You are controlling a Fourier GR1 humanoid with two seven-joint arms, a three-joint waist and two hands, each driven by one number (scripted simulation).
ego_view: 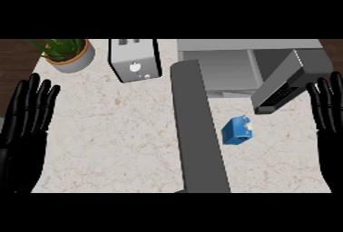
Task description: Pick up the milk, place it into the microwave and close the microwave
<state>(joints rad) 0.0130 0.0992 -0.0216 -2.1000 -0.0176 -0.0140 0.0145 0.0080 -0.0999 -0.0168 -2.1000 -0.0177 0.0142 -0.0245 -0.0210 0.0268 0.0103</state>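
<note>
The milk (237,131) is a small blue carton with a white cap, lying on the speckled counter (114,136) in front of the microwave. The grey microwave (227,68) stands at the back right with its cavity showing. Its long grey door (198,131) is swung out toward me, just left of the milk. A slanted grey block with dark keys (285,86) juts out right of the cavity. My left hand (25,122) is open at the far left, fingers up. At the right edge my right hand (328,113) is open too, apart from the milk.
A silver toaster (134,59) stands at the back, left of the microwave. A potted green plant (67,52) sits in the back left corner. Dark wood floor shows beyond the counter's left edge.
</note>
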